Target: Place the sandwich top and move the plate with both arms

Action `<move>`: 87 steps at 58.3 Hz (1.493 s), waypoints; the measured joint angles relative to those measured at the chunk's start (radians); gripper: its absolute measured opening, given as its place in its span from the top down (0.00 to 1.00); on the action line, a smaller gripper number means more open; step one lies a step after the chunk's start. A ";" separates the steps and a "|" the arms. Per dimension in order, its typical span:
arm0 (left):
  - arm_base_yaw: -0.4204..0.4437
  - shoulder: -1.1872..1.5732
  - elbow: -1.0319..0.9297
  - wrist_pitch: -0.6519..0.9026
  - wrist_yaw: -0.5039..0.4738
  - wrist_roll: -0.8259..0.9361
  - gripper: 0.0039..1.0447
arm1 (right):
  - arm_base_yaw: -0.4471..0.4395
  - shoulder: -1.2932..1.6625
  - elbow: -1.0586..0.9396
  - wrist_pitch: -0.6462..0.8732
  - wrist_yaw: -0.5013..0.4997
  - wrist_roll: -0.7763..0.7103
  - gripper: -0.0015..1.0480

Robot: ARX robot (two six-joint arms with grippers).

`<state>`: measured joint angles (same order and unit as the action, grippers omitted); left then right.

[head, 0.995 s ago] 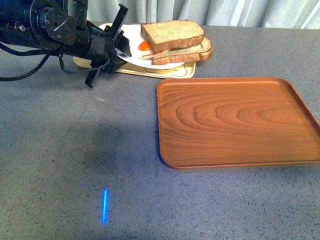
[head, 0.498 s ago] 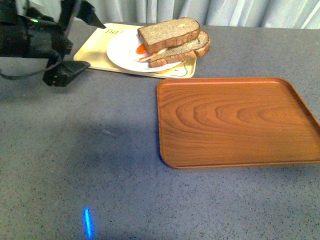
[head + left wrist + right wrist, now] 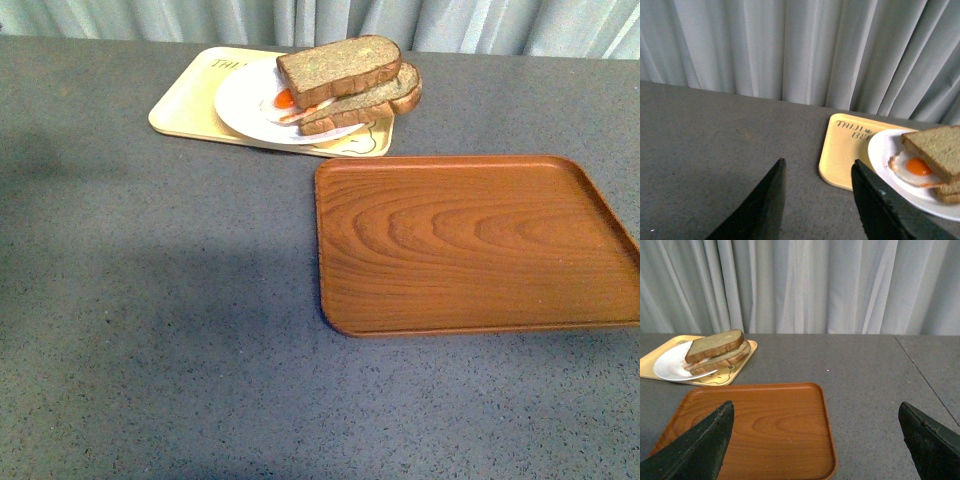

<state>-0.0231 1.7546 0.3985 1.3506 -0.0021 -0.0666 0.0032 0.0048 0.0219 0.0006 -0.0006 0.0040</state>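
The thick speckled brown bread slice caps the egg sandwich on the round white plate. The left gripper hangs well to the left of the plate, empty and moderately open; the right gripper spreads wide above the wooden tray, well apart from the plate, which has already been moved and let go.

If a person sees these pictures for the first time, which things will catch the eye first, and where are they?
The sandwich top stands out first: it sits on a stacked sandwich with a fried egg on the white plate, far left on the yellow tray. Next is the large wooden tray, empty, nearer and to the right on the grey table.
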 joint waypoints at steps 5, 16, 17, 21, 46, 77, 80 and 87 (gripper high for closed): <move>0.020 -0.091 -0.085 -0.013 0.000 0.033 0.90 | 0.000 0.000 0.000 0.000 0.000 0.000 0.09; 0.021 -0.249 -0.192 -0.066 0.002 0.048 0.99 | 0.000 0.000 0.000 0.000 0.000 0.000 0.09; 0.021 -0.267 -0.203 -0.075 0.002 0.049 0.99 | 0.000 0.000 0.000 0.000 0.000 0.000 0.09; 0.021 -0.321 -0.231 -0.101 0.002 0.051 0.99 | 0.000 0.000 0.000 0.000 0.000 0.000 0.09; 0.021 -0.769 -0.339 -0.440 0.002 0.056 0.99 | 0.000 0.000 0.000 0.000 0.000 0.000 0.09; 0.021 -1.201 -0.383 -0.807 0.002 0.056 0.99 | 0.000 0.000 0.000 0.000 0.000 0.000 0.09; 0.021 -1.231 -0.384 -0.835 0.002 0.056 0.99 | 0.000 0.000 0.000 0.000 0.000 0.000 0.09; 0.021 -1.300 -0.384 -0.900 0.002 0.056 0.99 | 0.000 0.000 0.000 0.000 0.000 0.000 0.09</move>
<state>-0.0017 0.4541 0.0147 0.4503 -0.0002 -0.0105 0.0032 0.0048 0.0219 0.0006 -0.0002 0.0040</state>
